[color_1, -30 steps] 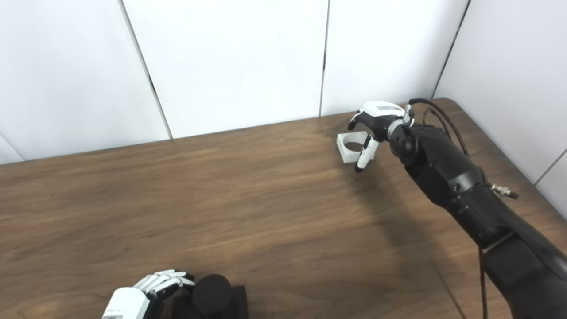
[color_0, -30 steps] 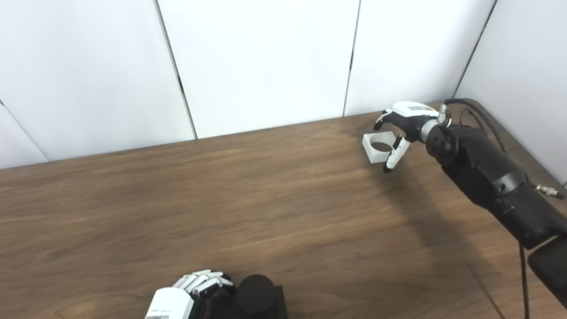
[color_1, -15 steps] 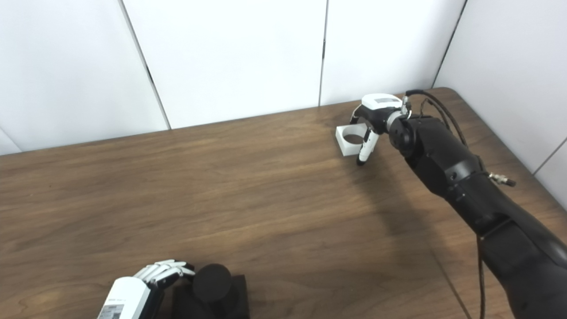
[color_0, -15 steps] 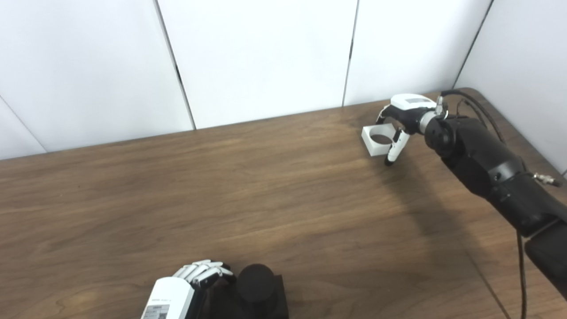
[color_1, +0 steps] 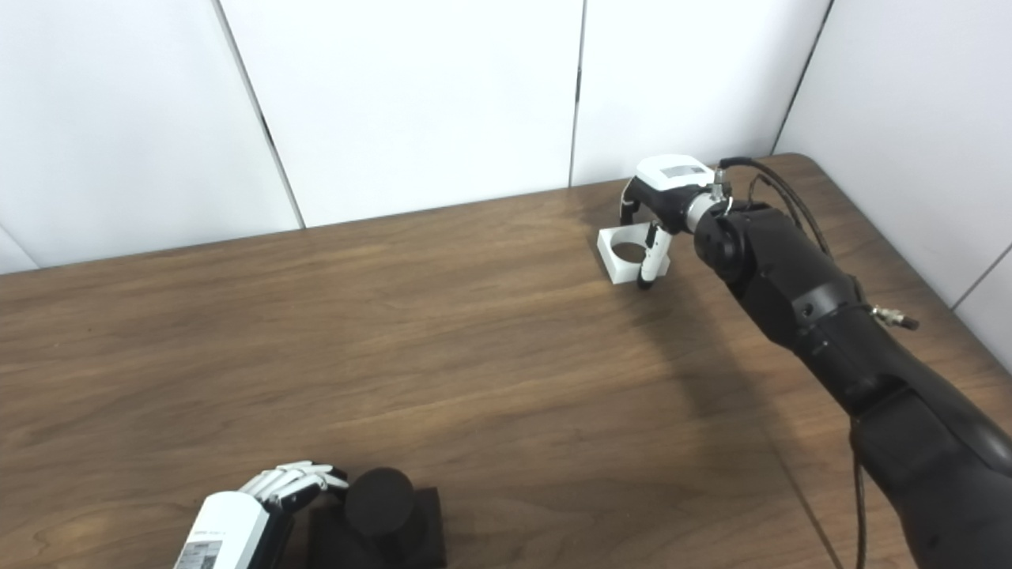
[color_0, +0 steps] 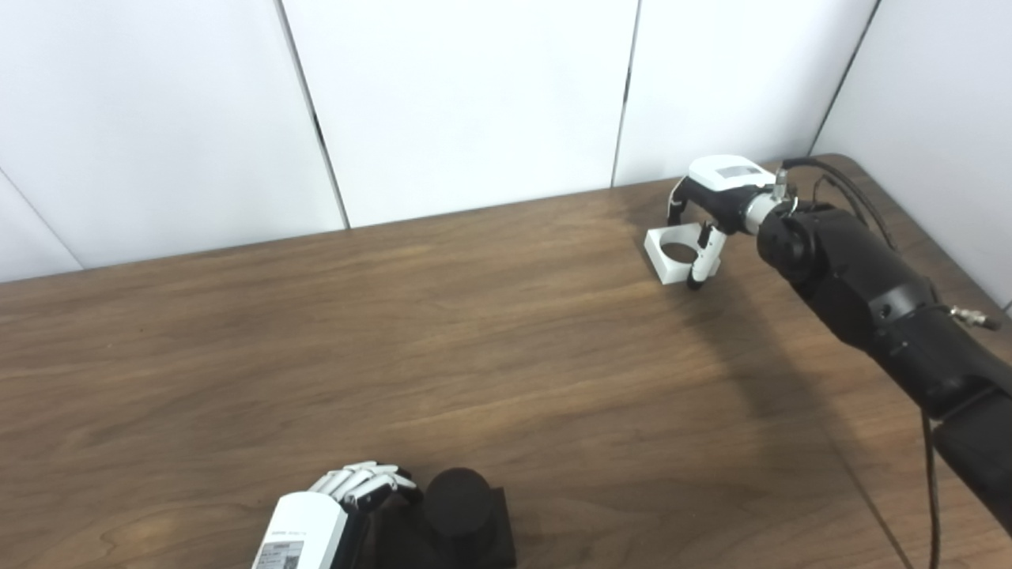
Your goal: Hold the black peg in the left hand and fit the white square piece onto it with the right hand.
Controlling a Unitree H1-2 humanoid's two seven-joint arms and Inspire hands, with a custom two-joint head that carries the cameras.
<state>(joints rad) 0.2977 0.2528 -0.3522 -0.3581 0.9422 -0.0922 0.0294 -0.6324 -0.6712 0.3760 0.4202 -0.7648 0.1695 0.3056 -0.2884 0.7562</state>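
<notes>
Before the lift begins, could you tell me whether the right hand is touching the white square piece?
Cannot tell. In the right eye view the right hand arches over the white square piece, one finger overlapping its near corner, but neither view shows contact or gap plainly.

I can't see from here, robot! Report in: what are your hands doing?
Left hand beside black peg, grip unclear. Right hand over white square piece on table, fingers around it, not lifted. Nothing between piece and peg.

The peg stood at the table's near edge, left of centre, with the left hand just beside it on its left. The square piece lay far back on the right, under the right hand, before the wall panels.
</notes>
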